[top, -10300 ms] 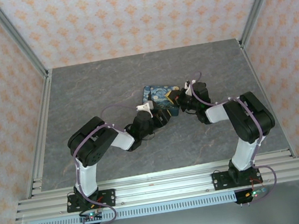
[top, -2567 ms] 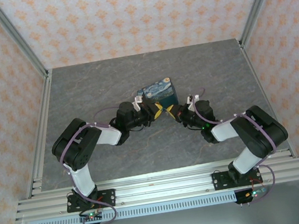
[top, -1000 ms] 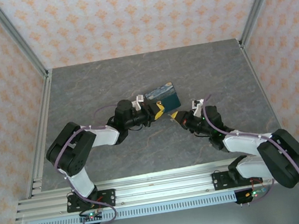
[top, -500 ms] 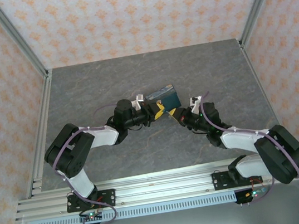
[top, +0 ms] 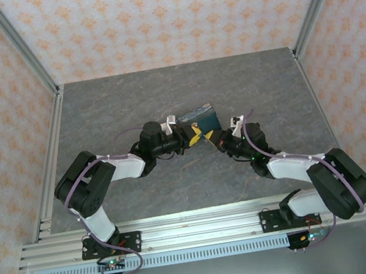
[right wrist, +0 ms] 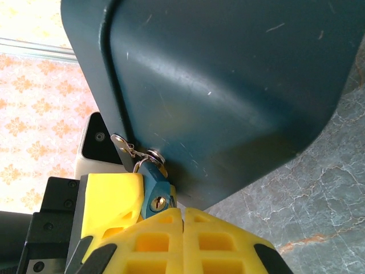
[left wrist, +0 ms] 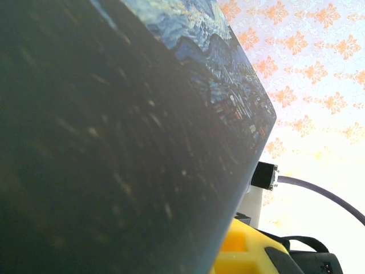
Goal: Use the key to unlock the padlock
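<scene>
**Padlock of blue metal (right wrist: 153,193) sits just above the right gripper's tips**

It hangs from the silver hasp (right wrist: 122,145) of the dark teal box with the painted night-sky lid (right wrist: 228,85). That puts it lower left in the right wrist view, with its brass keyway facing the camera.

The right gripper (right wrist: 182,214) has its 2 yellow fingers pressed together just below that keyway. I cannot tell whether a key is pinched there. The left gripper (top: 193,134) is all but closed, with 1 finger (right wrist: 111,200) against the padlock's left side.

My judgement for doing this step well: line up along the keyway, push straight in, and twist only once seated, while the left gripper steadies the body.

Compared with 1 second back, the right wrist has swung up nearer the box. The box and left arm match.
</scene>
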Motion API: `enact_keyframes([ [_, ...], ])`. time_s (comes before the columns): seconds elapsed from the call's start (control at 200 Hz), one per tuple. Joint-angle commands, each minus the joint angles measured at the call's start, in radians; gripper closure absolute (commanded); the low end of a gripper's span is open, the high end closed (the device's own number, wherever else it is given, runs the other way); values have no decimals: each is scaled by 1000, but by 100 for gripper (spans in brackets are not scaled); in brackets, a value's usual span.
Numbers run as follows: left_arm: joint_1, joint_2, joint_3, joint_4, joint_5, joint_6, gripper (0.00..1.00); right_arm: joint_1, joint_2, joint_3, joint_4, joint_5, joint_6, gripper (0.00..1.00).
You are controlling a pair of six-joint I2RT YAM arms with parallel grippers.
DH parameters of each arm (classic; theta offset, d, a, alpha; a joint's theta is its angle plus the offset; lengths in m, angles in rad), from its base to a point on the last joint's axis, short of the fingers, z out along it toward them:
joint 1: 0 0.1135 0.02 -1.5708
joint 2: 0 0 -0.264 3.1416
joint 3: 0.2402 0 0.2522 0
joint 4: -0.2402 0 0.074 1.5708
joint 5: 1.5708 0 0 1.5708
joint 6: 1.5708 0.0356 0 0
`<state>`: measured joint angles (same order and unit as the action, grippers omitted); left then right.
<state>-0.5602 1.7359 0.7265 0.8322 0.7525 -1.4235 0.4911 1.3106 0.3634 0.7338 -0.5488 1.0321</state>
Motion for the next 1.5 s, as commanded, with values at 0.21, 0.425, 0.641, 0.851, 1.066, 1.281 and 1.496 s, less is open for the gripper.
enact_keyframes([
  [0.21, 6, -38, -3, 24, 25, 10, 100, 5, -11, 36, 32, 4, -1, 100],
  [0.425, 6, -39, -9, 19, 24, 16, 100, 4, -39, 30, -2, 14, -15, 100],
  [0.641, 6, -38, -9, 22, 21, 15, 100, 4, -48, 19, -19, 15, -20, 100],
  [0.851, 6, -39, -11, 16, 21, 18, 100, 4, -43, 32, -18, 10, -19, 100],
  [1.066, 6, -35, -11, 14, 19, 20, 100, 4, -52, 31, -29, 4, -19, 100],
  [1.281, 4, -38, -10, 10, 19, 21, 100, 4, -64, 11, -44, 7, -24, 100],
  [1.496, 6, -38, -9, 9, 18, 21, 100, 4, -59, 16, -42, 8, -24, 100],
])
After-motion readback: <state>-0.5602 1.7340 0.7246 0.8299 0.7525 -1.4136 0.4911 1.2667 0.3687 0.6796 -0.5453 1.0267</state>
